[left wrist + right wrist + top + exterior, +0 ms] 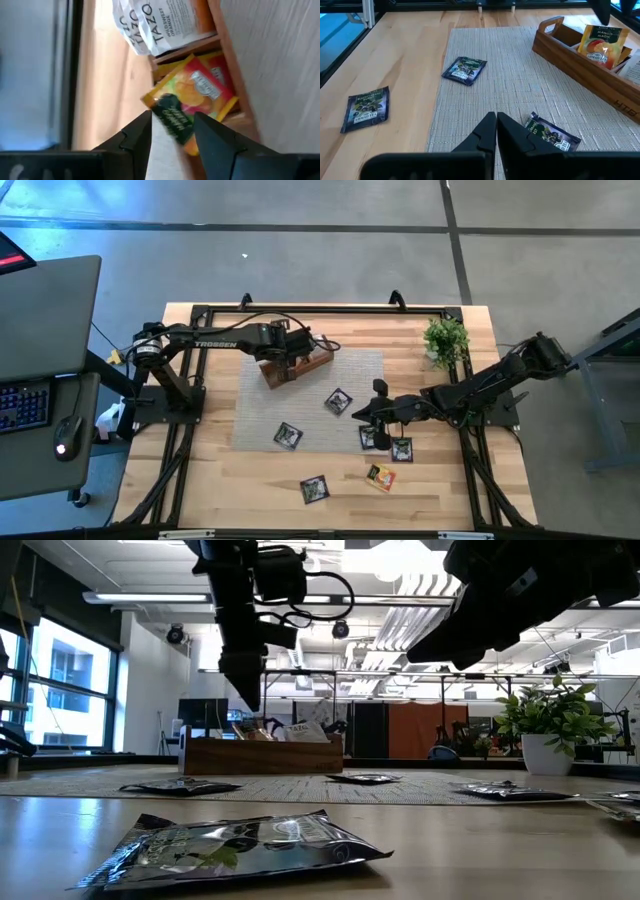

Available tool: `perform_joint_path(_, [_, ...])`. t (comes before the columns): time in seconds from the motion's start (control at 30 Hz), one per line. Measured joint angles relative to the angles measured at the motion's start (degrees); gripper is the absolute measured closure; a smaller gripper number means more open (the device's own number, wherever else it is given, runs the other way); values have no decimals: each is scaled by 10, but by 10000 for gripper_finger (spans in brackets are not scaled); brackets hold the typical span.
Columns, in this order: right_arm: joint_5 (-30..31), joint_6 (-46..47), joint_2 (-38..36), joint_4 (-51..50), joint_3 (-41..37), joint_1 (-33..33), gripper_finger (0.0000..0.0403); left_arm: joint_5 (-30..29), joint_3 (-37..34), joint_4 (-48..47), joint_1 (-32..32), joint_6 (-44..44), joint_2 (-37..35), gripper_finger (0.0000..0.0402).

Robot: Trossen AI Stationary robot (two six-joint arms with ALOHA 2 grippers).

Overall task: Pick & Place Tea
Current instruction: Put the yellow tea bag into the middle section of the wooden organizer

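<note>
Fingers of the left gripper [300, 352] cannot be judged from the high view; it hangs over the wooden tray [322, 361], which lies at the far edge of the grey woven mat [365, 375]. The right gripper [364, 415] sits at the near right corner of this mat. Dark tea sachets lie scattered: one [338, 401] on the mat just beside the right gripper, one [288, 436] on the mat's near edge, one [315, 489] on the bare wooden table [220, 480], two [401, 449] close under the right arm. A yellow-red sachet [380, 477] lies near them. A potted plant [446, 340] stands at the far right.

From the low view, the left gripper [245, 680] points down above the tray [262, 754], where sachets stand upright. A dark sachet [250, 845] lies flat close to the camera.

From the left wrist view, the left fingers [137, 132] are spread apart, and the dark green end of a yellow-red sachet [172, 119] is between them; I cannot tell whether they touch it. Under it another yellow-red sachet [200, 87] lies in one compartment, and white-orange sachets [165, 22] fill the next one.

From the right wrist view, the right fingers [487, 132] are pressed together with nothing between them, above the mat [490, 85]. A dark sachet [552, 135] lies just beside them, another [465, 69] is farther on the mat, and a third [366, 107] lies on bare wood. The tray [580, 70] holds a yellow-red sachet [600, 42].
</note>
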Motion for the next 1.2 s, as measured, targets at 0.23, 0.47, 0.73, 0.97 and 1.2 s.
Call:
perform_joint_path(0.23, [0, 0, 0, 0, 0, 0, 391, -9, 0, 0, 0, -166, 0, 259])
perform_joint_path(0.47, [0, 1, 0, 0, 0, 0, 391, -67, 0, 29, 0, -287, 0, 259])
perform_joint_path(0.73, [1, 2, 0, 0, 0, 0, 391, -87, -2, 25, 1, -383, 43, 259])
perform_joint_path(0.97, [1, 2, 0, -1, 0, 0, 391, -77, -1, 61, 0, -376, 104, 259])
perform_joint_path(1.2, [1, 1, 0, 0, 0, 0, 391, -71, 1, 78, -5, -341, 115, 259])
